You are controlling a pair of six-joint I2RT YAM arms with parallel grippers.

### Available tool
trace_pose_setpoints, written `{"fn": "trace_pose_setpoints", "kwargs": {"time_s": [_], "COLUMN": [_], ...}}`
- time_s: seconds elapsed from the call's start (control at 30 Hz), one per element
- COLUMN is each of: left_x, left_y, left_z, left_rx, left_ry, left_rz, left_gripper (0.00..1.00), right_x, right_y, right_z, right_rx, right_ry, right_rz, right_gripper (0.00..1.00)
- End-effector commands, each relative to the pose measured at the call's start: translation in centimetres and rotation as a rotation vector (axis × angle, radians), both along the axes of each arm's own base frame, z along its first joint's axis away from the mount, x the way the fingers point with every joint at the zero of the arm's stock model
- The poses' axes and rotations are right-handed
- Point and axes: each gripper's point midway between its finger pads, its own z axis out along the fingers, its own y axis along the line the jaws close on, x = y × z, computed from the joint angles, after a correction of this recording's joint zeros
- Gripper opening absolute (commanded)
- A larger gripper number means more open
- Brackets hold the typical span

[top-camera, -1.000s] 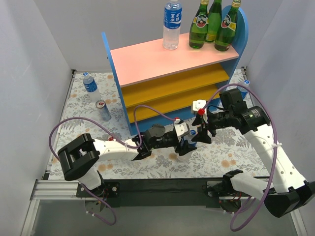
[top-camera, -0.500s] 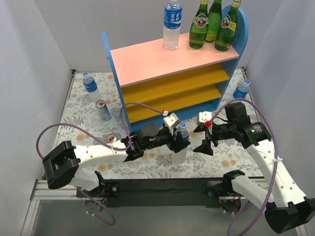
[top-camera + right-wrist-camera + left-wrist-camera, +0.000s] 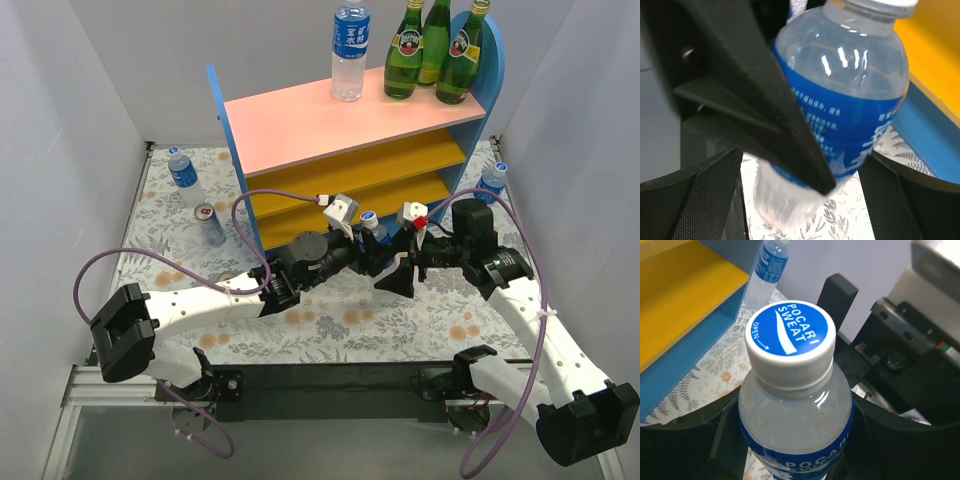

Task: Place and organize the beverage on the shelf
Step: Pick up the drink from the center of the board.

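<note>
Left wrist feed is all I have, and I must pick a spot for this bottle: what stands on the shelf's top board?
Observer: On the pink top board, along its back edge, stand one clear bottle and three green bottles, all upright.
Operator: Is the right gripper gripping my bottle too?
Observer: No. The right gripper is open, with its pads on either side of the held bottle and gaps between.
Operator: Any drinks left of the shelf?
Observer: Yes. Left of the shelf, a blue-capped bottle and a can stand on the table.
</note>
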Motion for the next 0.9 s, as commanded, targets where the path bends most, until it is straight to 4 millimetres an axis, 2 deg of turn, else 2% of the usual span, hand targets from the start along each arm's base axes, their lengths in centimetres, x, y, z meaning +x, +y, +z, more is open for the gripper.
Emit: {"fn": "trace_pose_setpoints", "kwargs": {"time_s": [0.0, 0.17, 0.37, 0.5, 0.6, 0.67, 0.7, 0.73, 0.77, 0.87], "left_x": [1.4, 1.9, 2.4, 2.4, 2.2, 2.1, 2.1, 1.9, 1.9, 1.4], "left_y": [-0.1, -0.8, -0.3, -0.1, -0.2, -0.2, -0.2, -0.3, -0.3, -0.1], "left_z": [9.5, 10.4, 11.2, 11.7, 12.0, 12.2, 12.2, 12.3, 12.3, 12.6], "left_rx": [-0.296, -0.331, -0.358, -0.390, -0.406, -0.414, -0.414, -0.416, -0.414, -0.418], "left_ry": [-0.032, -0.029, -0.030, -0.022, -0.014, -0.013, -0.014, -0.016, -0.016, -0.026], "left_rz": [0.073, 0.085, 0.124, 0.128, 0.121, 0.115, 0.111, 0.103, 0.100, 0.077], "left_gripper": [0.00, 0.00, 0.00, 0.00, 0.00, 0.00, 0.00, 0.00, 0.00, 0.00], "right_x": [2.3, 3.5, 3.6, 3.8, 4.2, 4.4, 4.5, 4.6, 4.6, 4.4], "right_y": [0.7, 0.6, 0.4, 0.2, 0.3, 0.4, 0.4, 0.3, 0.3, 0.2], "right_z": [1.7, 1.9, 1.3, 0.5, 0.7, 1.2, 1.3, 1.5, 1.8, 2.1], "right_rx": [0.067, 0.077, 0.070, 0.062, 0.070, 0.076, 0.077, 0.078, 0.084, 0.095], "right_ry": [-0.003, -0.005, 0.010, 0.037, 0.043, 0.039, 0.040, 0.039, 0.038, 0.041], "right_rz": [-0.090, -0.156, -0.187, -0.215, -0.227, -0.230, -0.232, -0.236, -0.234, -0.224], "right_gripper": [0.98, 0.97, 0.86, 0.88, 0.88, 0.76, 0.51, 0.40, 0.21, 0.06]}}
